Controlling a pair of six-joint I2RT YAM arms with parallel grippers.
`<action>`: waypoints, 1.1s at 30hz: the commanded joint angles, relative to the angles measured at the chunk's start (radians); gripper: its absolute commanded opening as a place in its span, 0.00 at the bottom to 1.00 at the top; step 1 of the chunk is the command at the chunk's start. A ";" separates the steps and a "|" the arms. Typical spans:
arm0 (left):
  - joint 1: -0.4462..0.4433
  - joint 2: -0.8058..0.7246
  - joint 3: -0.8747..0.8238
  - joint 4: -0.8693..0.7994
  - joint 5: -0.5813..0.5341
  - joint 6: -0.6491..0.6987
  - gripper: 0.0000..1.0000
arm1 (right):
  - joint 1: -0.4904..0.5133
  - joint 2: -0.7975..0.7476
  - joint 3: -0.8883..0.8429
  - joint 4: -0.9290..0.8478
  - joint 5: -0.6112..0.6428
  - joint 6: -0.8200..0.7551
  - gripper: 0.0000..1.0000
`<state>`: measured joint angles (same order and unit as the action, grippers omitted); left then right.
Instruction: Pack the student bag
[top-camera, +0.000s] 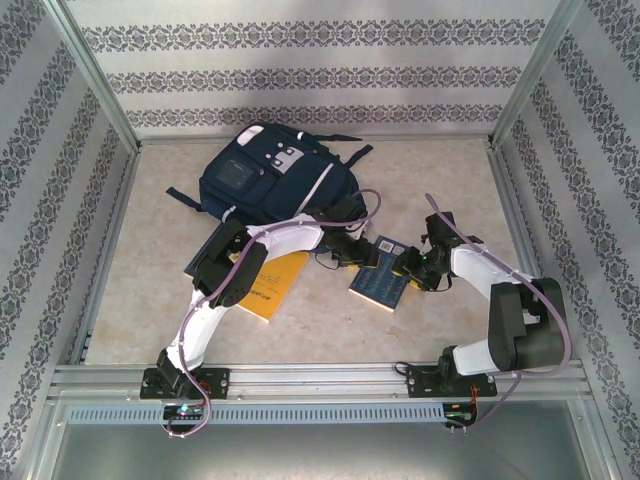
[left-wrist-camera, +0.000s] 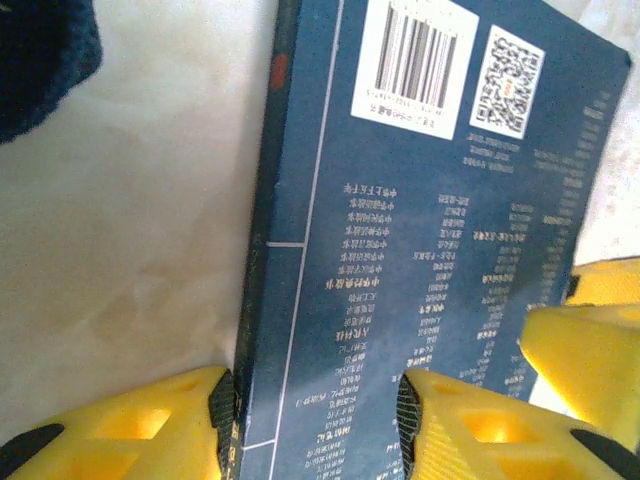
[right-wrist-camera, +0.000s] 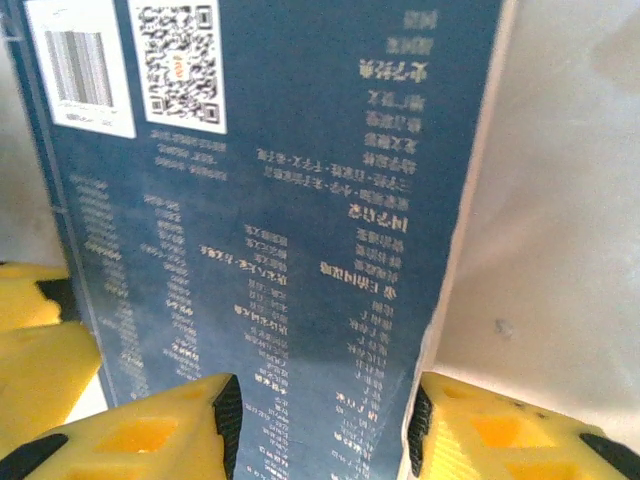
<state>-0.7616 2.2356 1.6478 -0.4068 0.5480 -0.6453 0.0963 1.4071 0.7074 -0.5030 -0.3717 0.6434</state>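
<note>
The student bag (top-camera: 275, 175) is lying flat at the back-centre of the table (top-camera: 330, 335), front pockets facing up, straps trailing out to both sides. Just in front of it, a yellow book (top-camera: 272, 288) is lying on the tabletop, partly hidden under the left arm. To the R of that, apart from the bag, a dark-blue book (top-camera: 383, 280) is lying back cover up, w/ a white barcode sticker (left-wrist-camera: 412, 65) and a QR code (left-wrist-camera: 512, 82) showing.

Both arms are reaching in over the blue book from opposite sides. The left gripper (top-camera: 350, 252) is sitting at the book's L side. Its yellow fingers (left-wrist-camera: 150, 425) are standing apart: one pad is level w/ the spine edge, the other is over the cover. The book is wider than the gap, so it isn't clamped across.

The right gripper (top-camera: 408, 268) is sitting at the R side, jaws also apart, one pad by the page edge and the other over the cover. Can't tell whether any fingertips are touching the cover. The two grippers are close together, each one's fingers showing in the other's wrist view.
</note>
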 joint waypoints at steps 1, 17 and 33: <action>-0.036 0.024 0.009 0.036 0.055 -0.010 0.46 | 0.038 -0.052 0.050 -0.011 -0.067 -0.002 0.46; -0.006 -0.086 -0.049 0.023 0.034 -0.006 0.42 | 0.048 -0.107 0.014 0.032 -0.034 0.037 0.00; 0.186 -0.614 -0.407 0.219 0.210 -0.084 0.73 | 0.095 -0.559 0.047 0.193 -0.328 0.055 0.00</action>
<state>-0.5980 1.6436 1.2842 -0.3077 0.6483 -0.6807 0.1783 0.8833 0.7288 -0.4160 -0.5667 0.6834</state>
